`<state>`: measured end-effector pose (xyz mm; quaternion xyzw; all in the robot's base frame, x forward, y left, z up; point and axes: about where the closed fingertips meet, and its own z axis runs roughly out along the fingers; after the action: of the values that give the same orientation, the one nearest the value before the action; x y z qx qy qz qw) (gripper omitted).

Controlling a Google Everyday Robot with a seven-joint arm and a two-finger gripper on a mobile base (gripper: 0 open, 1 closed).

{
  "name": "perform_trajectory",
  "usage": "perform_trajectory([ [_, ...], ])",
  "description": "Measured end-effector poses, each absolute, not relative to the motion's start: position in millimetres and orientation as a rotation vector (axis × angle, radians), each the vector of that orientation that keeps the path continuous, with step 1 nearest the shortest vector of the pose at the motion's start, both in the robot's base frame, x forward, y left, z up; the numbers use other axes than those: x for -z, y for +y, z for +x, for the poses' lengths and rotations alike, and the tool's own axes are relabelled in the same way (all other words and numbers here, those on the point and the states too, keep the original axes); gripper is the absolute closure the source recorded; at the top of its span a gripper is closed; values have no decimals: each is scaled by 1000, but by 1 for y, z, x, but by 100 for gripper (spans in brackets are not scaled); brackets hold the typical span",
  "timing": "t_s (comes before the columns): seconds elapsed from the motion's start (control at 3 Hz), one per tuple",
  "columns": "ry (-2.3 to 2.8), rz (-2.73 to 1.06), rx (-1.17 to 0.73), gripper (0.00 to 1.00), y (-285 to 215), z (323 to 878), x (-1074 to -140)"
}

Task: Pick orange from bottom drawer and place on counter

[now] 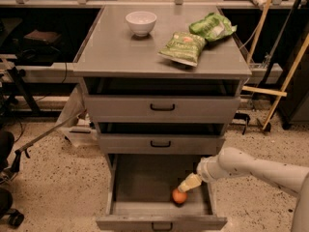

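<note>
The orange (179, 196) lies in the open bottom drawer (145, 180), near its front, a little right of the middle, on the grey tray. My gripper (187, 184) reaches in from the right on a white arm. It hangs just above and to the right of the orange, its tip close to the fruit. The counter (120, 50) is the grey top of the cabinet, above the two shut upper drawers.
On the counter stand a white bowl (141, 22) at the back left and two green snack bags (184, 47) (212, 27) at the right. Wooden poles (285, 76) lean at the right of the cabinet. A black chair base (7, 197) sits at the left.
</note>
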<state>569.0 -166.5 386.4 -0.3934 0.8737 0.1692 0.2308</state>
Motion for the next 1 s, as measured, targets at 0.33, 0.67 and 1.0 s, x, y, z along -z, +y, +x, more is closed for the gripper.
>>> perform_trajectory([
  [0.33,2349,-994,-343,0,-168,592,-393],
  [0.67,2299,-936,-298,0,-170,611,-401],
  [1.0,2299,-936,-298,0,-170,611,-400],
])
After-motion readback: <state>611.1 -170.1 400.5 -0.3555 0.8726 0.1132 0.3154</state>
